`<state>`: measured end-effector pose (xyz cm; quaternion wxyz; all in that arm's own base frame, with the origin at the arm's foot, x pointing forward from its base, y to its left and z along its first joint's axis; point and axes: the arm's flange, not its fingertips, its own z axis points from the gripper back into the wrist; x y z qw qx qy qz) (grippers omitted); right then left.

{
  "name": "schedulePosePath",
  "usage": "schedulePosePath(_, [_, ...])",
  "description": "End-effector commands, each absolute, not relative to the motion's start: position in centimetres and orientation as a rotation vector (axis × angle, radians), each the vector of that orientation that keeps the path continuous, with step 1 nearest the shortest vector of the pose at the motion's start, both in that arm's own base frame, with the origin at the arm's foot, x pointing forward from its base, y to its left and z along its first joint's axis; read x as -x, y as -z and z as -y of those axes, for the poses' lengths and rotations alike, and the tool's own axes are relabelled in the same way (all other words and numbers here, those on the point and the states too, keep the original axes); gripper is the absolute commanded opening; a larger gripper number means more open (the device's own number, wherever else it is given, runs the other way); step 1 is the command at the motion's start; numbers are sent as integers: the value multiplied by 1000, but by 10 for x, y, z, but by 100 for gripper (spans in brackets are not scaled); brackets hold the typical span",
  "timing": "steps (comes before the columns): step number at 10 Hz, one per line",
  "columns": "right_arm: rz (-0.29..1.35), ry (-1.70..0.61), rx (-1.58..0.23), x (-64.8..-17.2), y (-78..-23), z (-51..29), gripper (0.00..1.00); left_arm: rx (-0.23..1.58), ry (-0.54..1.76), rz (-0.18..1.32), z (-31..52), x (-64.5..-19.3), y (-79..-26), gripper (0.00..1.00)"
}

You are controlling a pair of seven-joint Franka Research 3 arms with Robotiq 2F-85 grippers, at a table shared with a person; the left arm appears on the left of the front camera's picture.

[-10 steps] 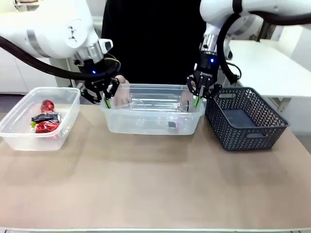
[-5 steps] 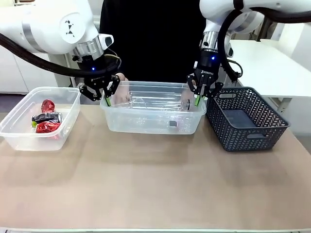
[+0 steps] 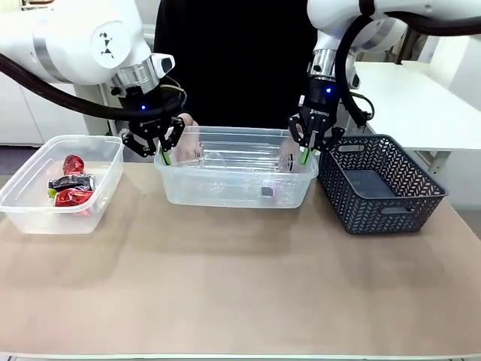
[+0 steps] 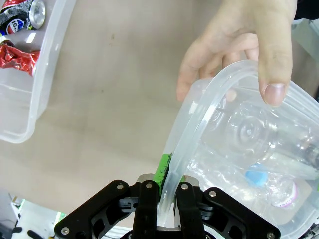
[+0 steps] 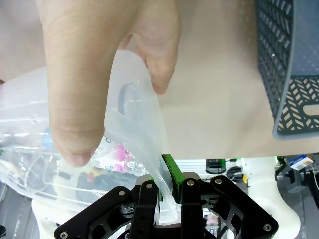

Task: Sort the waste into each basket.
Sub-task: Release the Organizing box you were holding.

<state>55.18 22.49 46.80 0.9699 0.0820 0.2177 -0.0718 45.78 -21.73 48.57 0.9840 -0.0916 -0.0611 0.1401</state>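
While person's hand point(image 4: 239, 45) grips far rim, both arms' fingers point(image 3: 164, 157) point(image 3: 304, 156) pinch middle tub point(image 3: 225, 197) rim.

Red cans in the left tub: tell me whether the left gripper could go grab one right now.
Probably not. The left gripper is shut on the rim of the middle tub, which a person's hand also holds; it would have to release first. The red cans lie uncovered.

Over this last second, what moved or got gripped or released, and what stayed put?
The left gripper rose a little with its arm. It and the right gripper stay clamped on opposite ends of the rim of the middle clear tub, which holds clear bottles. The person's hands remain on that rim. The left tub of red cans and wrappers and the dark lattice basket are unmoved.
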Motion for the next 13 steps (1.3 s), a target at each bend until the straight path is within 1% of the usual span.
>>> schedulePosePath(1, [-440,145,-166,-552,-468,-225,47,184,-282,123,217,-458,-486,43])
schedulePosePath(2, [-366,166,-164,-543,-467,-225,58,189,-259,140,221,-457,-490,63])
schedulePosePath(3, [-315,174,-189,-534,-469,-221,100,186,-262,156,222,-454,-494,100])
schedulePosePath(5, [-230,191,-216,-523,-473,-211,100,192,-274,177,218,-448,-499,100])
schedulePosePath(6, [-168,191,-223,-517,-474,-208,83,195,-280,190,214,-446,-501,87])
schedulePosePath(7, [-140,180,-235,-512,-474,-205,93,211,-291,195,209,-446,-501,97])
schedulePosePath(8, [-94,172,-241,-508,-474,-202,100,224,-305,203,205,-446,-499,100])
schedulePosePath(10, [-19,147,-275,-501,-474,-199,100,245,-310,225,203,-444,-496,100])
schedulePosePath(11, [-11,144,-280,-500,-475,-199,100,255,-302,229,203,-443,-496,100])
schedulePosePath(13, [-41,166,-253,-510,-481,-203,100,263,-307,167,203,-440,-494,100])
